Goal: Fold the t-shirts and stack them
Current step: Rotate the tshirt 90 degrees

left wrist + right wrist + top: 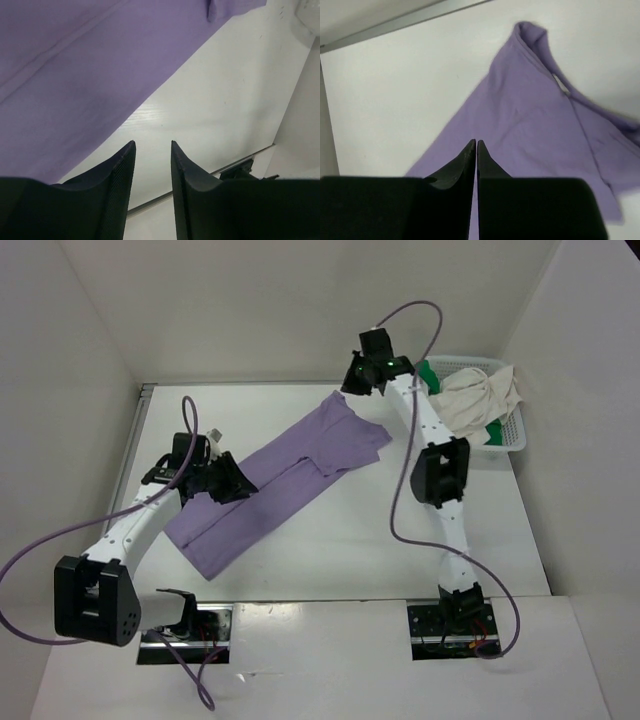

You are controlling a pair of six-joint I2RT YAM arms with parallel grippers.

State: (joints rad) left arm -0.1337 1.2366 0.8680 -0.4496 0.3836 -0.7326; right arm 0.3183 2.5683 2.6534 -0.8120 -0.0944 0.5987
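Lying on the bench [350, 550]: the purple shirt [285, 485], spread flat in a long strip that slants from near left to far middle, with one sleeve turned over at its far end.
Left gripper [152, 145]: jaws partly apart with nothing between them, well above the purple shirt's near left part.
Right gripper [476, 142]: fingers narrow, almost touching, no cloth visibly pinched, poised above the purple shirt's far end.
Basket [515, 435]: white mesh, at the far right of the bench.
Cream shirt [480, 395]: bunched in the basket, spilling over its rim.
Green shirt [428, 370]: in the basket, mostly covered by the cream one.
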